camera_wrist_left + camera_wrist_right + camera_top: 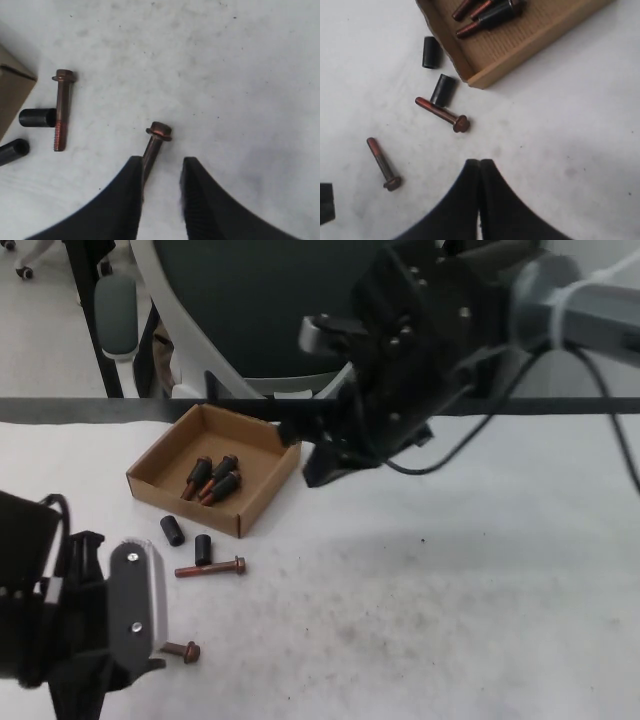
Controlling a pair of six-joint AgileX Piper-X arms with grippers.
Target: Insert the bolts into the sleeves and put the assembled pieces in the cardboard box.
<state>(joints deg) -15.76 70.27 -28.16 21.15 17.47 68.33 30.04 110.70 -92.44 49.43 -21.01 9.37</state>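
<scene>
Left gripper (161, 167) spread wide, straddling near-left bolt (159, 133) on bench (240, 75). Right gripper (479, 165) clenched, empty, right of cardboard box (185, 505).

The left pincer (161, 162) points steeply downward, its 2 black fingers (125, 200) spread with a plain gap between the tips. Behind this pincer, the left arm (60, 630) is a low black bulk carrying a pale grey wrist plate (138, 595). The right pincer (480, 164) has its 2 fingers pressed flat together, tip to tip. Above and behind that pincer, the right arm (410, 360) is raised high, black at the wrist, with a grey link (580, 305) running away from it.
</scene>
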